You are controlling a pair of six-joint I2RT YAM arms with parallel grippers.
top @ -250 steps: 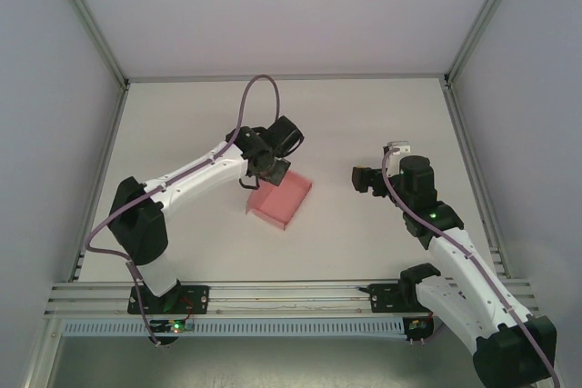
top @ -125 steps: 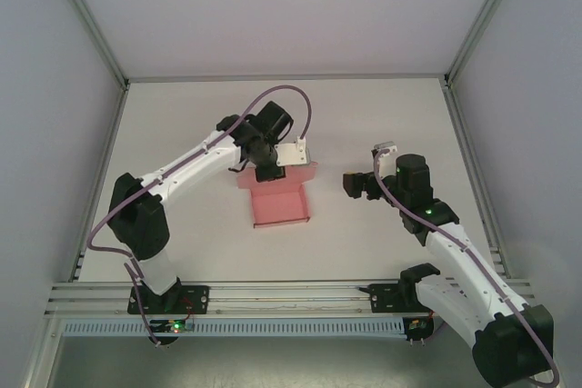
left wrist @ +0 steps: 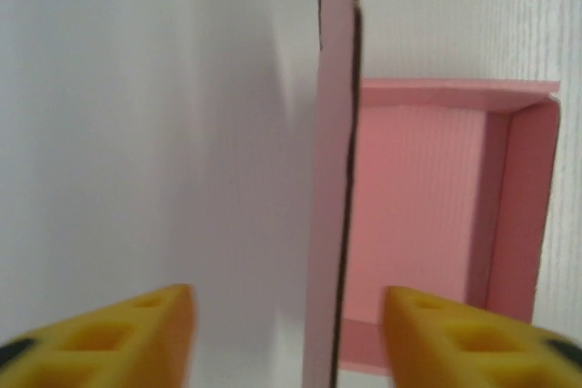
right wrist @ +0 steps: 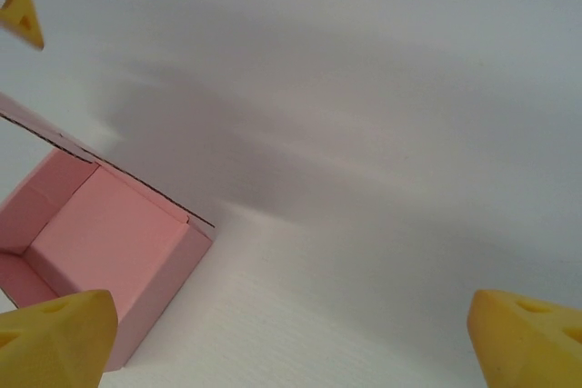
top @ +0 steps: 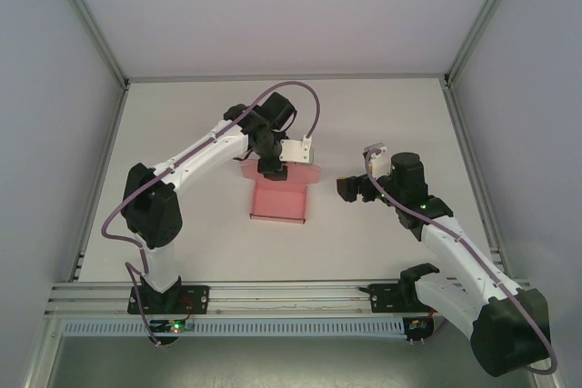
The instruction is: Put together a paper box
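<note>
Straddling the upright flap of the open pink paper box (top: 280, 199) at mid-table (top: 182, 124) with left hand (left wrist: 286, 329) spread apart, right hand (top: 348, 188) likewise spread wide, near its right side.

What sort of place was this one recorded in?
Probably a lab robot cell: a white table walled by plain panels in aluminium framing, the left arm and right arm bolted to a rail at its near edge, and a pink box on it.

White table (top: 382, 115) between grey walls (top: 45, 134), aluminium rail (top: 291, 293) along its near edge.
</note>
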